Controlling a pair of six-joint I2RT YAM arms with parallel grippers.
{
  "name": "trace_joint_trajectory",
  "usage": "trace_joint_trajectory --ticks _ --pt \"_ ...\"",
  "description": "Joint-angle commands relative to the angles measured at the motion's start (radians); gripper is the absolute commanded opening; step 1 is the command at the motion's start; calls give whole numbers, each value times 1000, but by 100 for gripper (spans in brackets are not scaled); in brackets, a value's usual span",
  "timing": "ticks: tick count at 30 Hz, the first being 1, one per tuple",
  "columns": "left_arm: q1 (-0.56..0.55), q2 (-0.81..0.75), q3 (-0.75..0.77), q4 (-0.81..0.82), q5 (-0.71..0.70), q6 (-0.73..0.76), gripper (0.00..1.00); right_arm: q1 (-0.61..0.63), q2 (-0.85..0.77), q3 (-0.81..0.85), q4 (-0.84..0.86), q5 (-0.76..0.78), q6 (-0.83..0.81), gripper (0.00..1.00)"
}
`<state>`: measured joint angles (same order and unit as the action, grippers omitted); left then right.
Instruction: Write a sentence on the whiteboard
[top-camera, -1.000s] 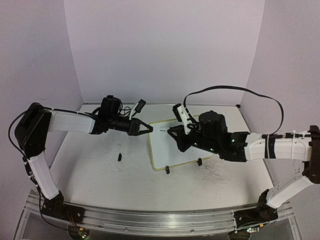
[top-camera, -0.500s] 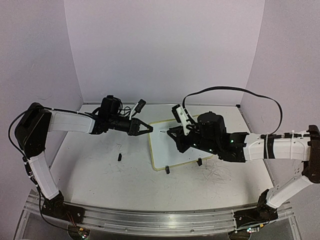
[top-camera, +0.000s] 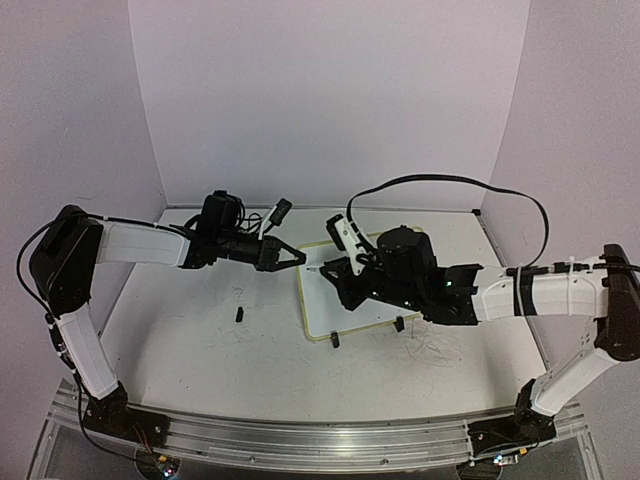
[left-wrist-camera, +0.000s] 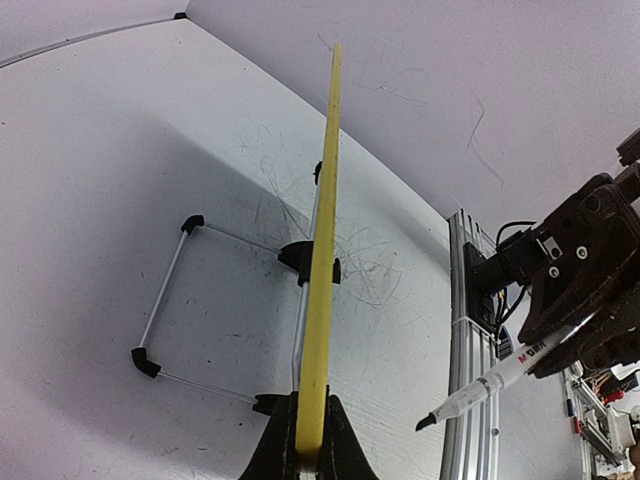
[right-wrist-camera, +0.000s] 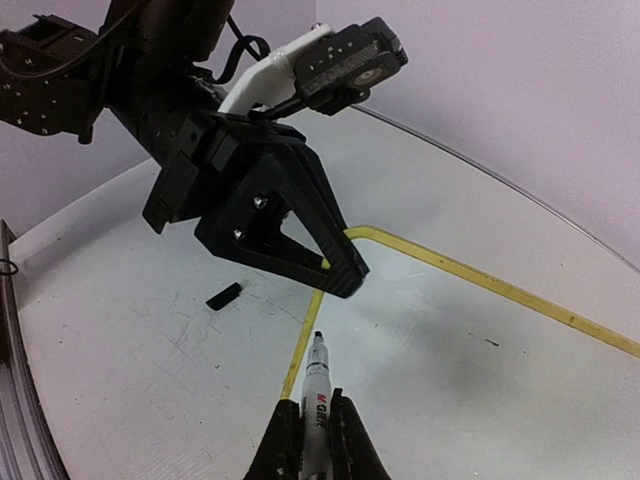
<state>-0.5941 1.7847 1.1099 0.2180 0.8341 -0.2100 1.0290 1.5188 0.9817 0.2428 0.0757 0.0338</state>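
The whiteboard (top-camera: 350, 300), white with a pale-yellow rim, stands tilted on two black clip feet (top-camera: 335, 340) at mid-table. My left gripper (top-camera: 296, 257) is shut on the rim at its far-left corner; in the left wrist view the rim (left-wrist-camera: 322, 280) runs edge-on out of the gripper (left-wrist-camera: 308, 450). My right gripper (right-wrist-camera: 316, 430) is shut on a white marker (right-wrist-camera: 318, 385), black tip uncapped, hovering over the board's left edge just below the left gripper (right-wrist-camera: 290, 215). No sentence shows on the board face (right-wrist-camera: 450, 340).
A small black piece (top-camera: 240, 314) lies on the tabletop left of the board. Grey scribble marks (top-camera: 430, 345) cover the table to the right. A wire stand (left-wrist-camera: 165, 300) props up the board. An aluminium rail (top-camera: 320, 440) runs along the near edge.
My right arm has moved left with the marker, carrying its tip from the board's left part closer to its left edge. The left arm and the board have stayed put.
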Motion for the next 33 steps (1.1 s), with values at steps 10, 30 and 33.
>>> trace_joint_trajectory --ticks 10,30,33 --pt "-10 -31 -5 5 -28 6 0 21 70 86 10 48 0 0" --pt "-10 -39 -6 5 -25 6 0 22 118 122 7 77 7 0" --pt "-10 -41 -7 5 -25 6 0 23 122 124 7 79 7 0"
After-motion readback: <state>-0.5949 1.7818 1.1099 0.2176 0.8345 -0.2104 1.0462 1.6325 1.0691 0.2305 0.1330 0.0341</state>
